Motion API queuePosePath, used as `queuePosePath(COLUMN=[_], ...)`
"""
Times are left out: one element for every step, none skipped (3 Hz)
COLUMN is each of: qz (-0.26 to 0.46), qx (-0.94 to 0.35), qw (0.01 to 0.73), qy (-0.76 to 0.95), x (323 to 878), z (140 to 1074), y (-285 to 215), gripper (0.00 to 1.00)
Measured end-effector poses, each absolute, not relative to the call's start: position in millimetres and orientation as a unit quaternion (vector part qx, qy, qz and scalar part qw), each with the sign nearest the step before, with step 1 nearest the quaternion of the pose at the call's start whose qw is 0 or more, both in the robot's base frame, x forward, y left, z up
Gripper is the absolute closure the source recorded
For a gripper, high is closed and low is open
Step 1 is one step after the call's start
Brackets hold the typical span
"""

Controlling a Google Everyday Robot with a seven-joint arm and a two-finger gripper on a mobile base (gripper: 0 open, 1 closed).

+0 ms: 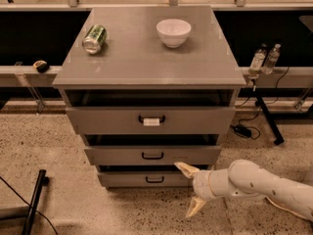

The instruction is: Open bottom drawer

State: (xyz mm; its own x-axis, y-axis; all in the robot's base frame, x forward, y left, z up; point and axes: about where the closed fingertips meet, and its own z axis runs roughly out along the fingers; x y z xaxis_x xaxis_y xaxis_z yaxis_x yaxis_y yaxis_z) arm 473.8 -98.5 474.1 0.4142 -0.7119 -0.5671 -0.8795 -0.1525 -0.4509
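The bottom drawer point(127, 179) is the lowest, narrowest grey drawer of the cabinet, with a small black loop handle point(155, 180). It sits nearly flush under the middle drawer point(117, 155). My gripper point(190, 190) comes in from the lower right on a white arm, just right of the handle. Its two tan fingers are spread apart, one fingertip point(181, 167) up at the drawer's top edge and the other down over the floor. It holds nothing.
The top drawer point(107, 120) carries a white label on its handle. A green can point(95, 38) lies on the cabinet top beside a white bowl point(173, 32). A black stand leg point(33, 199) is at lower left; cables and bottles are at the right.
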Motion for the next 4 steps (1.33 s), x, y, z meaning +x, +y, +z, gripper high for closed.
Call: queuePosePath(qz=[0.102, 0.080, 0.079, 0.080], qx=[-0.758, -0.796, -0.818, -0.821], qw=[0.360, 0.320, 0.303, 0.303], qy=[0.534, 0.508, 0.482, 0.476], x=[479.6, 483.5, 483.2, 483.3], z=[463.6, 413.1, 371.8, 364.5], y=[-99.8, -109.1, -123.4, -124.3], gripper=[0.00, 0.00, 0.00, 0.00])
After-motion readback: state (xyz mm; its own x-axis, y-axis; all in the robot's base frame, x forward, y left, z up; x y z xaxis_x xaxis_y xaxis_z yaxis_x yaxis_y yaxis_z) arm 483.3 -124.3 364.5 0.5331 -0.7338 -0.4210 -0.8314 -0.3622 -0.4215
